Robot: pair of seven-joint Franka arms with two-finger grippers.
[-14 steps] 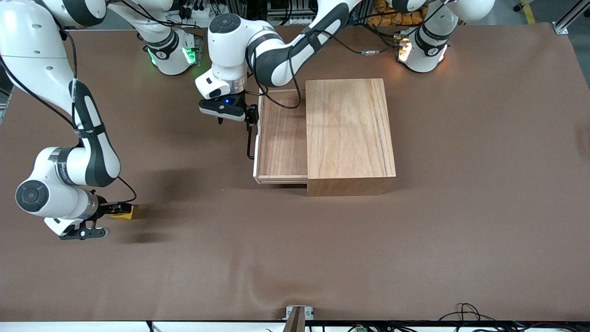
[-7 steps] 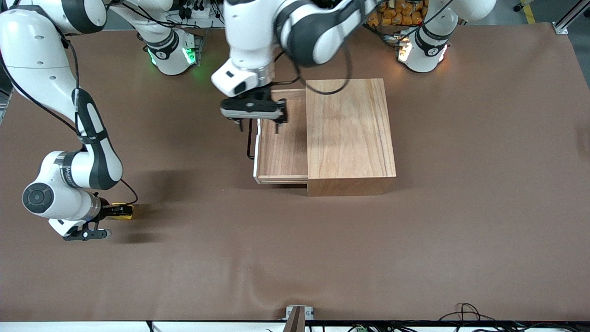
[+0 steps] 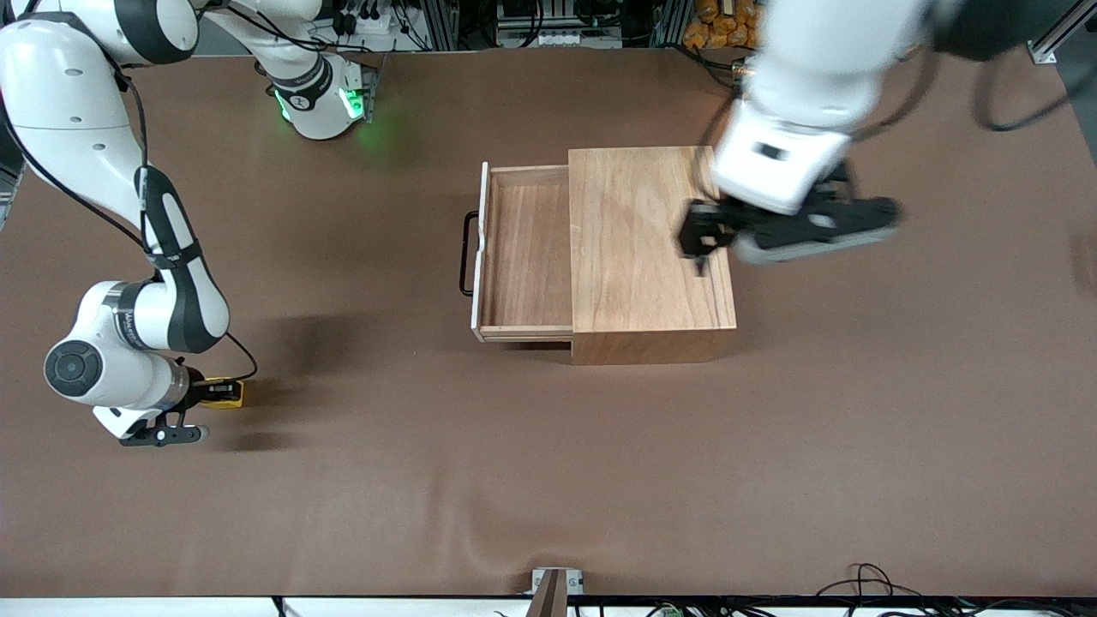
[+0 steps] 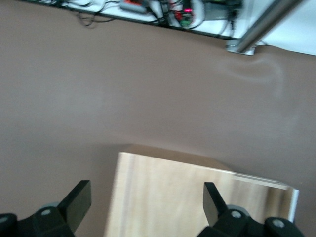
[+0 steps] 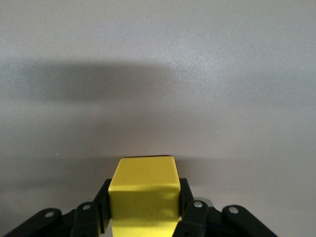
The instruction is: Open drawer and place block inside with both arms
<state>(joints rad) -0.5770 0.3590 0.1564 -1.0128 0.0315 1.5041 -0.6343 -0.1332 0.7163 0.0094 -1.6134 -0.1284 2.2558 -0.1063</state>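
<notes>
The drawer [image 3: 524,257] stands pulled out of the wooden box [image 3: 647,248], and its tray holds nothing. Its black handle [image 3: 467,254] faces the right arm's end of the table. The yellow block [image 3: 230,393] is low at the table near the right arm's end. My right gripper [image 3: 214,394] is shut on it. In the right wrist view the block [image 5: 144,190] sits between the black fingers [image 5: 186,197] of that gripper [image 5: 144,207]. My left gripper [image 3: 776,244] is open and empty, up over the box's end toward the left arm. The left wrist view shows it [image 4: 146,202] above the box top [image 4: 168,202].
The brown table mat [image 3: 548,480] lies bare around the box. The right arm's green-lit base [image 3: 319,98] stands at the table's back edge. A metal bracket [image 3: 555,583] sits at the table edge nearest the front camera.
My left gripper has left the drawer handle, risen and swung across the box to its end toward the left arm. My right gripper has dipped slightly and closed on the block.
</notes>
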